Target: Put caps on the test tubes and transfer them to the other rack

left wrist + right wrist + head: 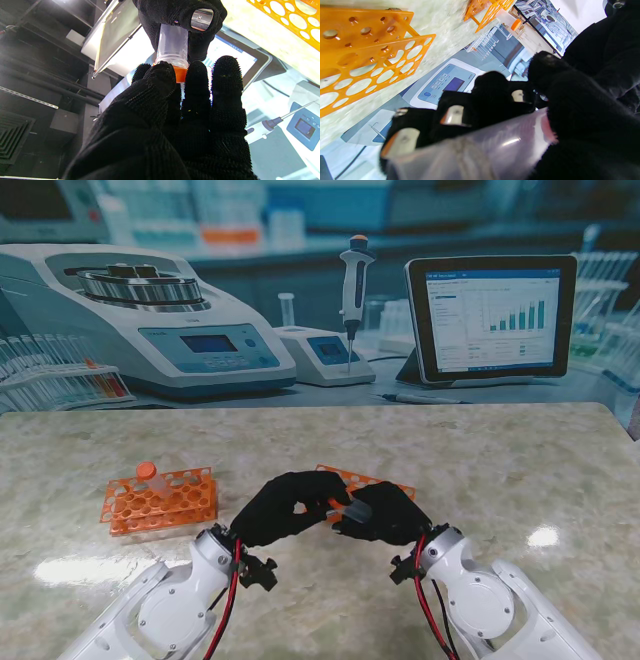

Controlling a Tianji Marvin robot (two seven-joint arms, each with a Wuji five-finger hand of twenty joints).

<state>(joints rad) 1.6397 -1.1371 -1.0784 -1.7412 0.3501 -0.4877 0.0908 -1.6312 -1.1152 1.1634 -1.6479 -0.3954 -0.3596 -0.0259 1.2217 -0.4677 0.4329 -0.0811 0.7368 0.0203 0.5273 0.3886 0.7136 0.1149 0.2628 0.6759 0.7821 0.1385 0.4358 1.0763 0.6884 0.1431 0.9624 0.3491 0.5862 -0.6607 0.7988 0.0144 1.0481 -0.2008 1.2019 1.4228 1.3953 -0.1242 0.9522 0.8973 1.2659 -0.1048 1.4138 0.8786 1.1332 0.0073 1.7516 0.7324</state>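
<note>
On the desk (500,470), the left orange rack (160,500) held one capped tube (150,476). Near the second rack (375,480), the right hand (380,515) gripped a clear tube (172,45); the left hand (285,508) pinched its orange cap (180,73).

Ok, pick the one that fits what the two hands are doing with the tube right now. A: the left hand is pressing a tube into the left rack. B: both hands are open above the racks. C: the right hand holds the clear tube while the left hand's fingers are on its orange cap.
C: the right hand grips the clear test tube, and the left hand pinches the orange cap at its mouth.
</note>
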